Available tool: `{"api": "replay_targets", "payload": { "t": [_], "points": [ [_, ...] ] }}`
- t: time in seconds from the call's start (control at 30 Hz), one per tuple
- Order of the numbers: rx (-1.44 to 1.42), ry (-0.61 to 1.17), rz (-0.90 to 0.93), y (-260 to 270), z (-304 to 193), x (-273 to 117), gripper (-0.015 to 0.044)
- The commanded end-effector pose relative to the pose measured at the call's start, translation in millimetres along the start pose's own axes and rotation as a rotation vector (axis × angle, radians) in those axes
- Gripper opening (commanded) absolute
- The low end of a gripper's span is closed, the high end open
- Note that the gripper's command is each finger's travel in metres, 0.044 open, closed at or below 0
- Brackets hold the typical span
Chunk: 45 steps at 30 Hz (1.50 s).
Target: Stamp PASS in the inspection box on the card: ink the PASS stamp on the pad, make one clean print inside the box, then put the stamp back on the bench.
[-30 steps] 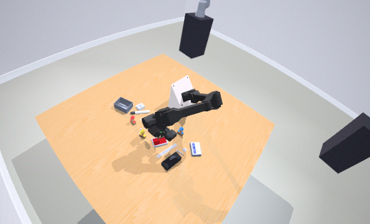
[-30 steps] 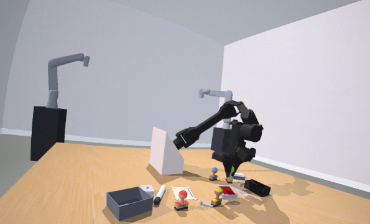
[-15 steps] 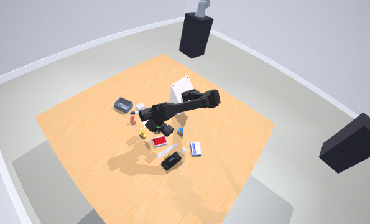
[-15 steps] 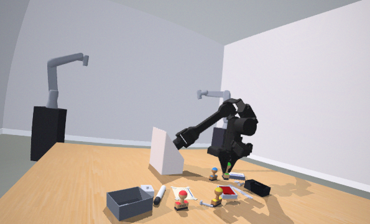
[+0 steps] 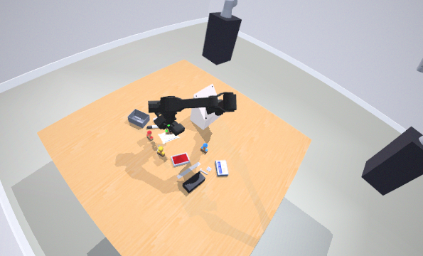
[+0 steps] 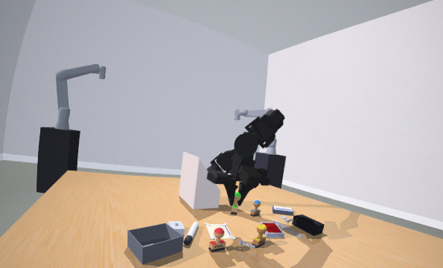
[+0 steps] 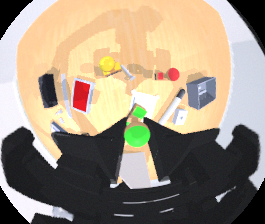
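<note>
My gripper (image 6: 236,204) (image 7: 137,128) is shut on the green-topped stamp (image 5: 168,131) (image 6: 237,195) (image 7: 137,136), which is in the air near the card. The white card (image 5: 169,138) (image 6: 219,231) (image 7: 146,100) lies on the bench, partly covered by the arm and stamp in the overhead and wrist views; its box is too small to make out. The red ink pad (image 5: 180,159) (image 6: 272,228) (image 7: 82,95) lies open. A blue-marked pad or case (image 5: 222,168) (image 6: 282,211) lies farther off. The held stamp's lettering and underside are not readable.
Red (image 5: 149,134) (image 6: 219,234), yellow (image 5: 161,151) (image 6: 260,228) and blue (image 5: 205,146) (image 6: 256,204) stamps stand around. A grey bin (image 6: 155,243) (image 7: 201,93), marker (image 6: 191,233) (image 7: 172,106), black block (image 5: 193,182) (image 6: 307,224) and white slanted block (image 6: 195,182) are also there.
</note>
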State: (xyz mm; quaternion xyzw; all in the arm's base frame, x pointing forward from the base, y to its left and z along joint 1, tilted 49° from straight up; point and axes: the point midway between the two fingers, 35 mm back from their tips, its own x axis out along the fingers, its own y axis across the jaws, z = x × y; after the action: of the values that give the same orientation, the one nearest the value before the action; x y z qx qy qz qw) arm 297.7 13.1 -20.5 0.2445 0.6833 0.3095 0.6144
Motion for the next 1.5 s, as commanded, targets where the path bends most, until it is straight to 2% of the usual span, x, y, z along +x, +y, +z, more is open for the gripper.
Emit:
{"api": "replay_targets", "payload": {
  "t": [0.0,1.47],
  "points": [
    [0.025,0.007,0.007,-28.0,-17.1,3.5,0.0],
    [0.026,0.003,0.007,-29.1,-16.0,28.1,0.0]
  ]
}}
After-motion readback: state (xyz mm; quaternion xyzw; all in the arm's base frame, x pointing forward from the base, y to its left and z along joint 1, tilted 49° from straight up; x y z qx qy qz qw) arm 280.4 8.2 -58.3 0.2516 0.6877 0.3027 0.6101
